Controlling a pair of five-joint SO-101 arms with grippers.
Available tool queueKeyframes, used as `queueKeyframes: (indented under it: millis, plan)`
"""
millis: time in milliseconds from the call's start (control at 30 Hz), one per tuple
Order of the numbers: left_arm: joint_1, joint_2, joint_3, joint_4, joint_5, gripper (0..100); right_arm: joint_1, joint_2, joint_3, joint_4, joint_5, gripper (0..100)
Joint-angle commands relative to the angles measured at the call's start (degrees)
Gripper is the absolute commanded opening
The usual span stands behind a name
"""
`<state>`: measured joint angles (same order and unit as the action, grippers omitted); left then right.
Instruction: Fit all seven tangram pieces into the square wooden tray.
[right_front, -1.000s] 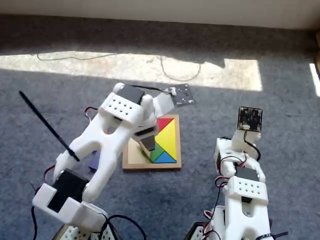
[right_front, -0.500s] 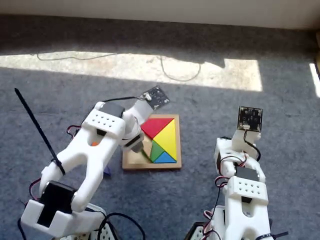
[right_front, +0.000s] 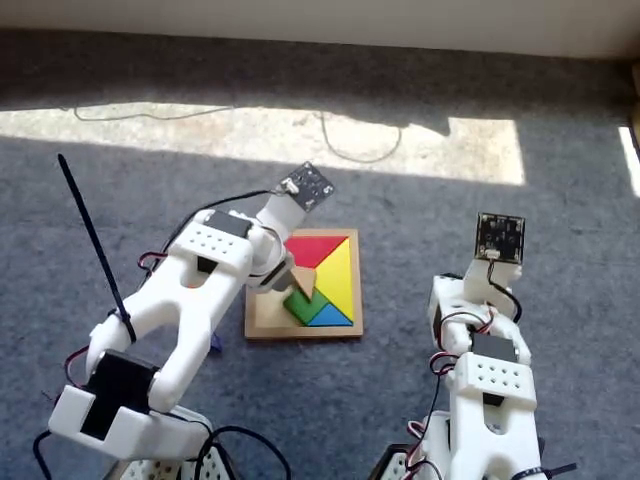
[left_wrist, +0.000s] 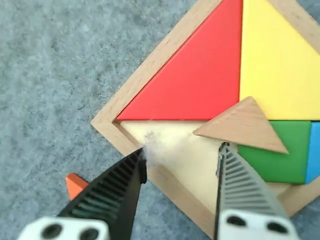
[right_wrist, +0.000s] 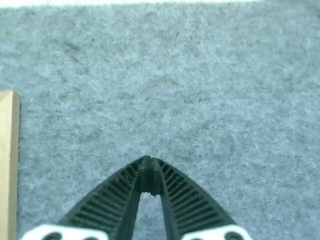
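The square wooden tray (right_front: 300, 328) lies on the carpet and holds a red triangle (left_wrist: 195, 75), a yellow triangle (left_wrist: 280, 60), a green piece (left_wrist: 277, 160) and a blue piece (left_wrist: 314, 150). A plain wooden triangle (left_wrist: 242, 125) lies loose and askew, partly over the green piece, beside a bare stretch of tray floor. My left gripper (left_wrist: 182, 151) hangs open over that bare stretch, one fingertip close to the wooden triangle, holding nothing. An orange piece (left_wrist: 75, 185) lies on the carpet outside the tray. My right gripper (right_wrist: 150, 175) is shut over bare carpet, right of the tray.
Grey carpet all around. The left arm (right_front: 190, 290) covers the tray's left side in the high view. The right arm (right_front: 488, 370) stands folded at the lower right. A thin cable (right_front: 340, 150) runs across the sunlit patch behind the tray. The tray's edge (right_wrist: 7, 150) borders the right wrist view.
The left arm drew back to the left, then swung its wrist over the tray's left part again. The plain wooden triangle now lies free in the tray. The right arm stayed still.
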<state>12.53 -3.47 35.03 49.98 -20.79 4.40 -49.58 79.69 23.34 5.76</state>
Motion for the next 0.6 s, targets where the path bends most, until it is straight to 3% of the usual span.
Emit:
queueKeyframes:
  millis: [0, 200, 433, 567]
  plan:
    - [-0.13, -0.31, -7.25, 5.98, 0.53, 23, -0.75, -1.01, -0.31, -1.19, 0.7, 0.6]
    - [0.84, -0.31, -16.31, 15.91, 1.32, 23, -0.75, -1.01, -0.48, -1.19, 0.7, 0.6]
    - [6.73, 0.31, -14.99, 15.47, 10.46, 23, -0.75, -1.01, -0.48, -1.27, 0.7, 0.6]
    - [7.87, 0.31, -8.66, 7.74, 12.31, 23, -0.66, -1.01, -0.4, -1.27, 0.7, 0.6]
